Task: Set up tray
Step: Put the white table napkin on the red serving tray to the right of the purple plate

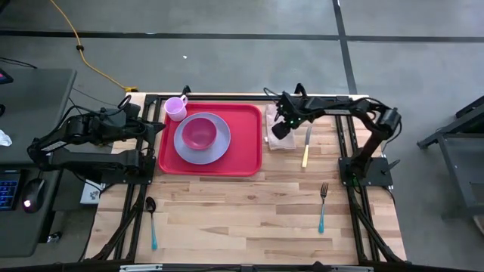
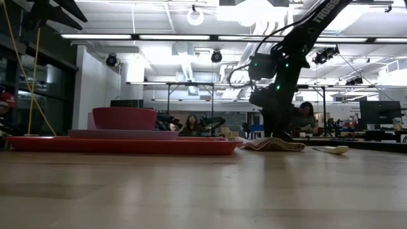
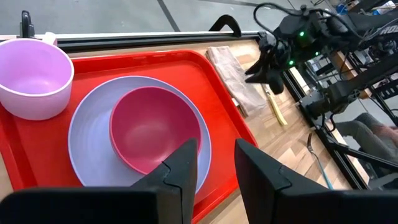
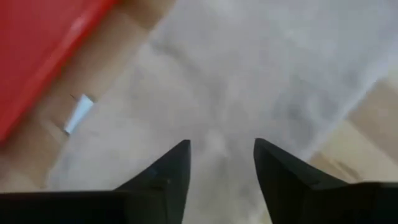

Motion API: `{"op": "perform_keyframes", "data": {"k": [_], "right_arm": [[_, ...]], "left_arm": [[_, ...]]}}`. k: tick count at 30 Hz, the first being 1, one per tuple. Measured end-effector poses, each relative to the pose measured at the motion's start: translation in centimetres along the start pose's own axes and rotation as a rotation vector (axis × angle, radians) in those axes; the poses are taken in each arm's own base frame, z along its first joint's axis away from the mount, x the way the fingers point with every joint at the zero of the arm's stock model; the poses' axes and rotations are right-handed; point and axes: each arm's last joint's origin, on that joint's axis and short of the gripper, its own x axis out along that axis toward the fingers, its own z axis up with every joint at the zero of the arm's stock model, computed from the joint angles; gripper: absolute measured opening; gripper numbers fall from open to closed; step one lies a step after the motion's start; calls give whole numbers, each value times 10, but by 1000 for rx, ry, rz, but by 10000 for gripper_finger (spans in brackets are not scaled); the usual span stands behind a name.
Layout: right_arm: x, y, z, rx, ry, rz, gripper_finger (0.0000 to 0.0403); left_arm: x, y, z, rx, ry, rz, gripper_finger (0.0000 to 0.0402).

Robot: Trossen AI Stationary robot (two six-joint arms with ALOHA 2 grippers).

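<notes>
The red tray (image 1: pixel 249 162) lies flat on the wooden table. On it rests a lavender plate (image 1: pixel 216 154) bearing a pink bowl (image 1: pixel 199 133). A lavender cup (image 1: pixel 175 108) stands at the tray's far left corner. A folded beige napkin (image 1: pixel 280 144) lies just right of the tray. My right gripper (image 1: pixel 280 129) is over that napkin, open, its fingers pointing down close at the cloth (image 4: pixel 249 74). My left gripper (image 3: pixel 214 149) waits open by the tray's left edge (image 1: pixel 156 127), touching nothing. My right gripper (image 2: pixel 275 135) comes at the napkin (image 2: pixel 273 145) from above with open fingers. The napkin lies flat on the table beneath them. I cannot tell whether the fingertips touch the cloth.
A yellow-handled knife (image 1: pixel 305 151) lies right of the napkin. A teal-handled fork (image 1: pixel 322 205) lies nearer, at the right, and a teal-handled spoon (image 1: pixel 151 219) at the near left. Black frame rails run along the table's edges. People show in the room beyond the table.
</notes>
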Motion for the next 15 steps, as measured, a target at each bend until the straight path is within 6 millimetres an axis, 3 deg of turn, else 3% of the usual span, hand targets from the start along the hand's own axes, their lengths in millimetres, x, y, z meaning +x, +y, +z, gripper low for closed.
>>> {"op": "perform_keyframes", "data": {"k": [7,15], "right_arm": [[-7,-16,-2,47,39,-48,192],[-5,-30,2,97,32,-34,195]], "left_arm": [[0,0,0,4,0,0,138],[0,0,0,10,0,0,138]]}}
